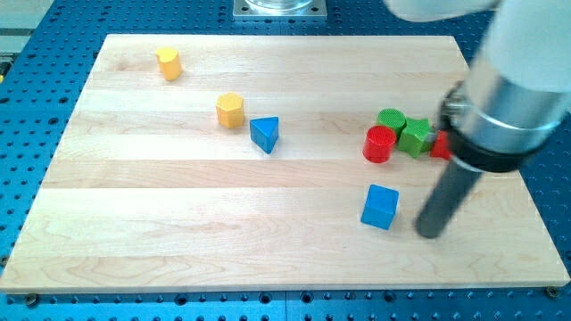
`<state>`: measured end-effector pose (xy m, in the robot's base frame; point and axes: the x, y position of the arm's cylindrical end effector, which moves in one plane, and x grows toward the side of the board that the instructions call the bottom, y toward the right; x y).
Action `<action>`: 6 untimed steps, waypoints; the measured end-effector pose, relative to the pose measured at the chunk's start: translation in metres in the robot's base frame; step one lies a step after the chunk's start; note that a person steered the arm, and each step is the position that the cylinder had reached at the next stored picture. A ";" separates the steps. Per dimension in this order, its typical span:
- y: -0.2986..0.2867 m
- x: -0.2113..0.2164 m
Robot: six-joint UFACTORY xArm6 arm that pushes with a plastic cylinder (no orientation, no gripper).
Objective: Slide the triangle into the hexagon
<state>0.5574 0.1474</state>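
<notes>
A blue triangle block (265, 134) lies left of the board's centre. A yellow hexagon block (230, 110) sits just up and to the left of it, with a small gap between them. My tip (431, 232) rests on the board at the lower right, far to the right of the triangle and just right of a blue cube (380, 207). The rod rises up to the right into the arm's grey body.
A second yellow block (168, 63) sits near the top left corner. At the right, a red cylinder (379, 144), a green cylinder (391, 119), a green block (415, 136) and a partly hidden red block (440, 146) cluster together. The wooden board (178, 232) lies on a blue perforated table.
</notes>
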 end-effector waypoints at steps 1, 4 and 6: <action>-0.088 -0.019; -0.156 -0.093; -0.163 -0.137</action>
